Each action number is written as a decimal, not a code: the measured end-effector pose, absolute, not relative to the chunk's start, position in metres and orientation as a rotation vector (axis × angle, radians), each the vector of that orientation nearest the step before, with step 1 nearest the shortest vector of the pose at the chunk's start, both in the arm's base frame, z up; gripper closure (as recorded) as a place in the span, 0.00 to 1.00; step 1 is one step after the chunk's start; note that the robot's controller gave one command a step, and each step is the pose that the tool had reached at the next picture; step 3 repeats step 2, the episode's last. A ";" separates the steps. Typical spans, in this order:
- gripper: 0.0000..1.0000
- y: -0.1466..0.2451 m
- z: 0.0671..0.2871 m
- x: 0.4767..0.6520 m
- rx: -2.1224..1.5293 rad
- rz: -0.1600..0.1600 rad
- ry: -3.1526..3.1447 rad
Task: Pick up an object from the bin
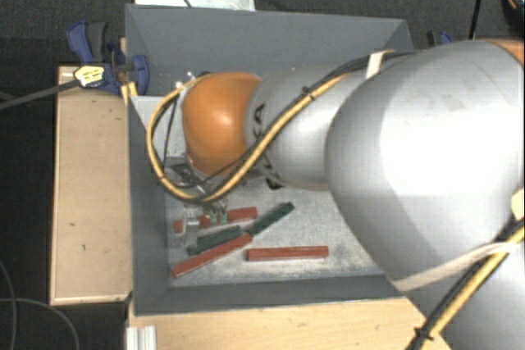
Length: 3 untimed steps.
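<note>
several slim sticks lie on the floor of the grey bin (pixel 271 41), close to its near wall. nearest that wall is a long red-brown stick (pixel 287 253), flat and level, with a narrow strip of bare floor between it and the near edge and more bare floor off its right end up to the arm. just left of the long stick a second red-brown stick (pixel 207 256) slants down toward the near left corner, and a dark green stick (pixel 218 241) lies along its far side, touching it. beyond the long stick a thinner green stick (pixel 272 218) tilts up to the right, and left of that lies a short red stick (pixel 239 215). the hand (pixel 195 214) is low over the left end of this cluster, beyond and left of the long stick, just beside the short red one and near the bin's left wall. whether it is wide, narrow or holding a stick i cannot tell. the orange cover (pixel 215 120) and a looped cable (pixel 156 147) sit above it, farther from the long stick, toward the far wall.
</note>
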<state>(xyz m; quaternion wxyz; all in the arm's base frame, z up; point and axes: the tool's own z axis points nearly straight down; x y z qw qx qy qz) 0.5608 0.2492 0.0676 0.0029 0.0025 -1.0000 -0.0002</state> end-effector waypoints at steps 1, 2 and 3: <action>1.00 0.248 0.073 0.564 -0.003 -0.003 -3.143; 1.00 0.239 0.253 0.530 0.045 -0.006 -3.151; 1.00 0.239 0.253 0.530 0.045 -0.006 -3.151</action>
